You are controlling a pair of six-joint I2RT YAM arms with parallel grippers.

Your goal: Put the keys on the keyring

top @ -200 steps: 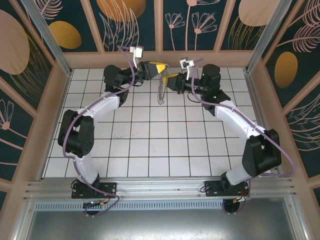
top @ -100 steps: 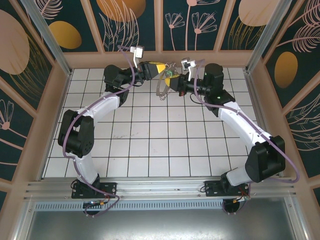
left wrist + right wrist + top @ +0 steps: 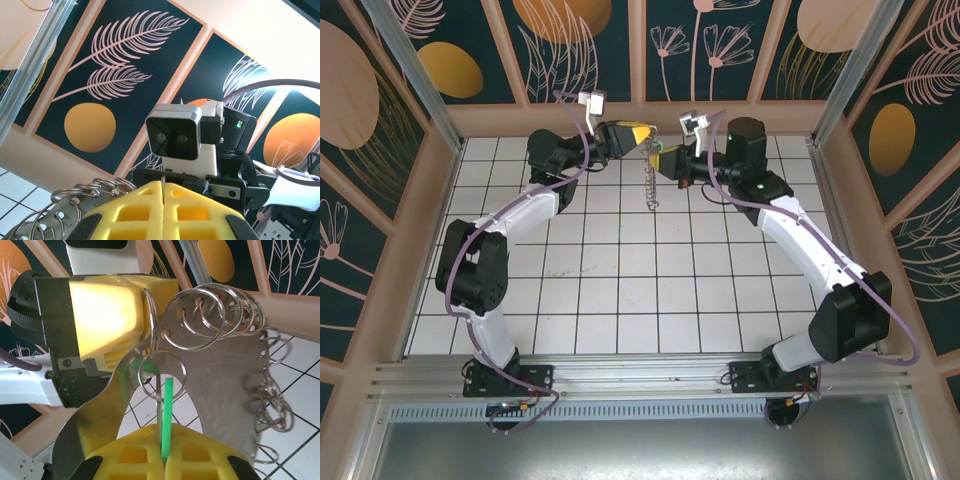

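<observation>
Two clenched hands: overhead, left hand [image 3: 644, 138] holds the dangling keyring [image 3: 651, 180]; up close, right hand [image 3: 165, 459] pinches the key [image 3: 168, 410].

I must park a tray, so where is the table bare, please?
Bare: middle and near white tiles, between left arm and right arm. Crowded: far centre, where left gripper, grey metal keyring, green key and right gripper meet.
</observation>
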